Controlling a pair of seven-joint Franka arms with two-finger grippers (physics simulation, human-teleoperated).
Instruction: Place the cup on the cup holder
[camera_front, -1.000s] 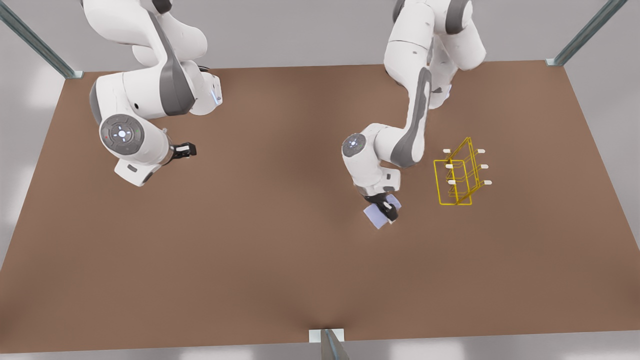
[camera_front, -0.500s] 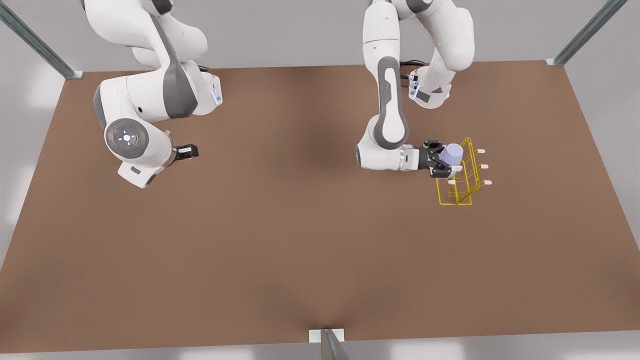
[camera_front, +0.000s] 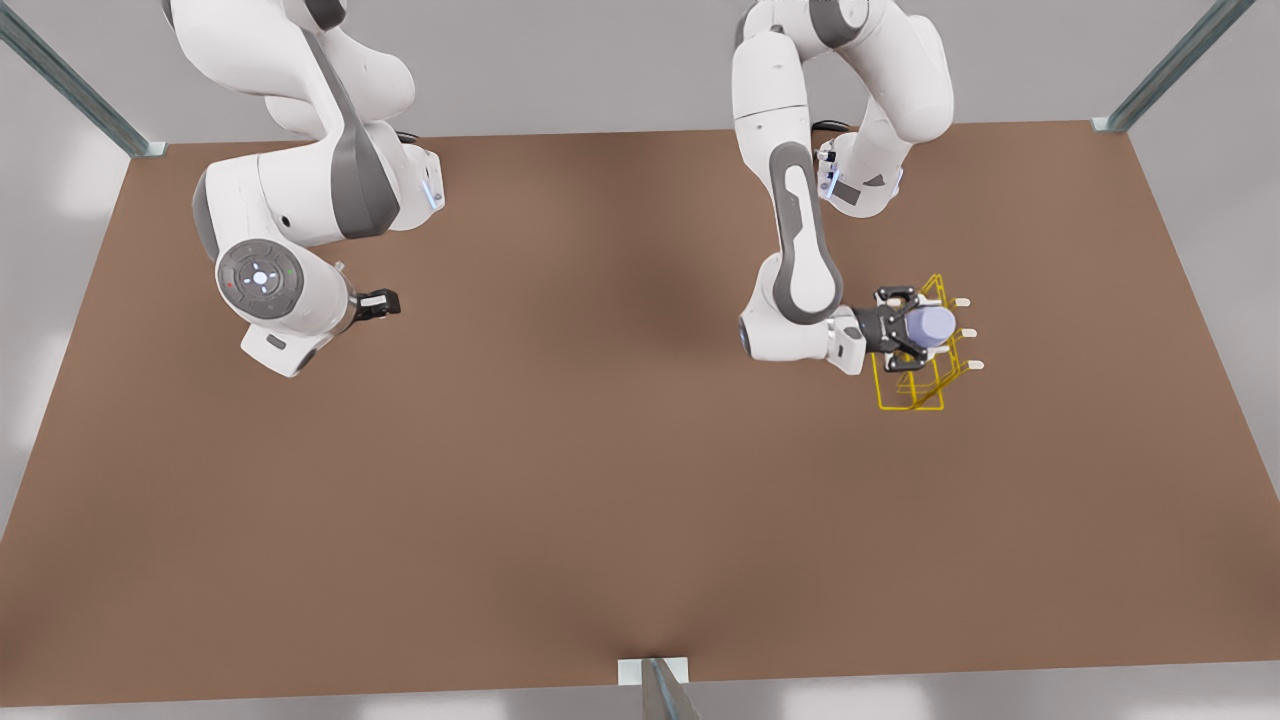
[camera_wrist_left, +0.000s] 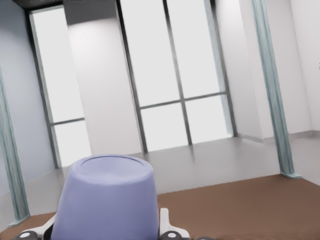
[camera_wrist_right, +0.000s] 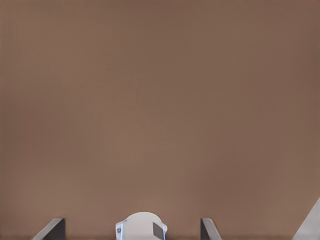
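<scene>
The lavender-blue cup (camera_front: 937, 323) is upside down in my left gripper (camera_front: 912, 328), which is shut on it at the front view's right. It hangs over the upper part of the yellow wire cup holder (camera_front: 912, 388), among the white-tipped pegs (camera_front: 962, 302); whether it touches a peg I cannot tell. In the left wrist view the cup (camera_wrist_left: 107, 197) stands between the fingers (camera_wrist_left: 167, 231) with its closed base pointing up. My right gripper (camera_front: 380, 300) waits open above the table at the front view's left, its fingertips (camera_wrist_right: 54, 228) spread over bare tabletop.
The brown table (camera_front: 560, 500) has metal posts at its far corners (camera_front: 1110, 122) and one at the middle of the near edge (camera_front: 655, 680). The left arm's forearm (camera_front: 795, 230) reaches over the table beside the holder.
The left gripper carried the cup up from the table to the holder, then pushed it a little farther toward the front view's right over the pegs. The right arm barely shifted.
</scene>
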